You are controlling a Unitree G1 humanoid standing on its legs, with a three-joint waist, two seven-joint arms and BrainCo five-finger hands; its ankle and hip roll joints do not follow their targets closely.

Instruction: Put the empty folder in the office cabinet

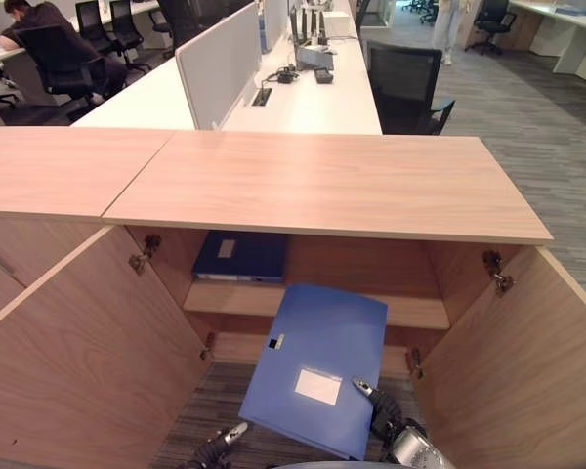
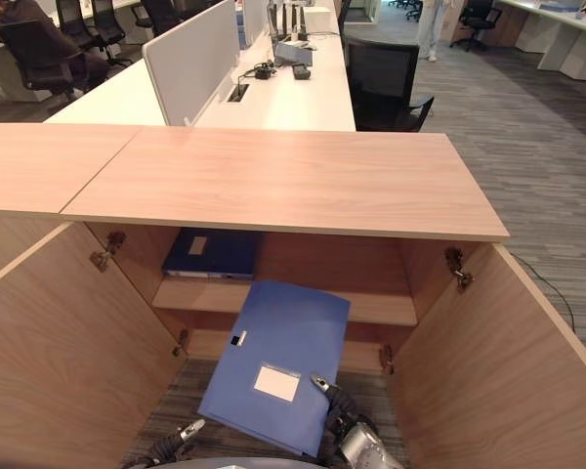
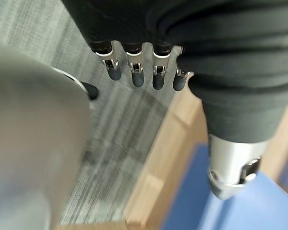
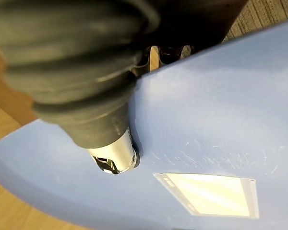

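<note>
The right hand [image 4: 93, 103] holds the right edge of the blue folder [image 1: 317, 366]. Its thumb [image 4: 113, 155] presses down on the top face just beside the white label pocket [image 4: 206, 194]. The fingers of this hand are below the folder, clamped on the edge. In the left eye view the right hand [image 1: 381, 410] sits at the near right corner of the folder.

The left hand [image 3: 221, 96] sits beside the near left edge of the folder. Its fingers [image 3: 137, 72] are straight and apart and hold nothing. The thumb [image 3: 230, 175] hangs beside the folder's near left corner; contact cannot be confirmed. In the left eye view the left hand [image 1: 220, 445] shows just below the folder's near left corner.

The folder is in the air in front of the open cabinet [image 1: 322, 186]. It is tilted, with its far edge nearest the shelf [image 1: 322, 308] and its near edge low. A dark folder [image 1: 239, 256] already lies on the left part of the shelf; the part to the right of it is bare.

Handling judgement: the folder appears to be a stiff box type, light because it is empty, with a smooth plastic skin that may slide under a thumb. The best hold is along the near edge at both corners, thumb above and fingers below. A hold at one corner only may let the folder twist. The open cabinet doors [image 1: 88, 352] leave a wide entry.
</note>
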